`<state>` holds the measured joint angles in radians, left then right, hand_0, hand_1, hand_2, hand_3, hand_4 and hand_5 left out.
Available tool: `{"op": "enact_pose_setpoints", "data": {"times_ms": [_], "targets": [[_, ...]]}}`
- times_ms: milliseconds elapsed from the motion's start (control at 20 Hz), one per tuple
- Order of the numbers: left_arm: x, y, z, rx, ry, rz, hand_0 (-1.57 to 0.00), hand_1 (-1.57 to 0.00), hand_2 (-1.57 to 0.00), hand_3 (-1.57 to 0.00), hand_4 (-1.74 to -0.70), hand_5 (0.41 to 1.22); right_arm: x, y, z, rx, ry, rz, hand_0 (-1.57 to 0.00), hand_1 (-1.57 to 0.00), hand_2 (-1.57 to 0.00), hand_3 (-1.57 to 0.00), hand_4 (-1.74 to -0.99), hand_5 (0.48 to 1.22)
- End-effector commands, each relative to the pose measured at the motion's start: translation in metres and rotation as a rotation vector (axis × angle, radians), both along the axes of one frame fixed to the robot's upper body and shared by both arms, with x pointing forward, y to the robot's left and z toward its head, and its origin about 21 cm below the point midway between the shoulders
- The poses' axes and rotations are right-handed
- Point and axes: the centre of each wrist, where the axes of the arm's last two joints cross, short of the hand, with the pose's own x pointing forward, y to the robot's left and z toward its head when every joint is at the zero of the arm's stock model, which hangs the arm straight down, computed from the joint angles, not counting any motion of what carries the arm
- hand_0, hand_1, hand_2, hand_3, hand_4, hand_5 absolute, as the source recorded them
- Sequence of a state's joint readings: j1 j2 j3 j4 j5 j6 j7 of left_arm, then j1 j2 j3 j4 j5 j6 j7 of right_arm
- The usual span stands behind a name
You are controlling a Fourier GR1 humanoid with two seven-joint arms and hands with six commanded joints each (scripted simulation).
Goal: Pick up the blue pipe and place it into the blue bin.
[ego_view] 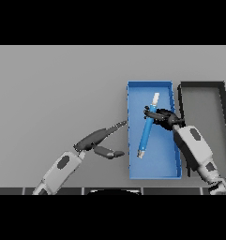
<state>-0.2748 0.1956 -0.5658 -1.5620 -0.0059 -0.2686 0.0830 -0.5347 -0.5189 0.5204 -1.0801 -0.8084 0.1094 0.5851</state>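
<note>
With the right hand (162, 117) clenched round the blue pipe (147, 127) over the blue bin (133, 89), seemingly not yet resting inside, releasing comes next; the left hand (99, 140) lies slack at nine o'clock of the bin.

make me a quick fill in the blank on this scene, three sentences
1. The right hand is shut on the blue ____.
2. The blue pipe hangs over the ____ bin, not the black bin.
3. The left hand, its fingers straight, holds ____.

Missing words: pipe; blue; nothing
</note>
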Motion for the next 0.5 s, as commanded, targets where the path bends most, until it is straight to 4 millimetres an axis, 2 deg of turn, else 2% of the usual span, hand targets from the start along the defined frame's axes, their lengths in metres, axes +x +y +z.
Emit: {"op": "enact_pose_setpoints", "data": {"times_ms": [0,250,450], "targets": [[0.0,0.0037,-0.0001,0.0,0.004,0.004,0.0,0.0,0.0,0.0,-0.9,0.45,-0.0001,0.0024,-0.0043,-0.012,-0.027,0.008,-0.14,-0.12,-0.12,-0.1,-1.131,0.857],[0.0042,0.0042,-0.0018,0.004,0.013,0.01,0.0,0.0,0.0,0.0,-0.91,0.458,0.0028,0.0027,-0.0114,-0.047,-0.086,-0.012,-0.04,-0.04,-0.04,-0.03,-1.124,0.717],[0.0071,0.0013,-0.0046,-0.002,0.007,0.006,0.0,0.0,0.0,0.0,-0.92,0.464,0.0028,-0.0016,-0.0083,-0.022,-0.08,-0.013,-0.02,-0.02,-0.02,-0.01,-1.123,0.689]]}}
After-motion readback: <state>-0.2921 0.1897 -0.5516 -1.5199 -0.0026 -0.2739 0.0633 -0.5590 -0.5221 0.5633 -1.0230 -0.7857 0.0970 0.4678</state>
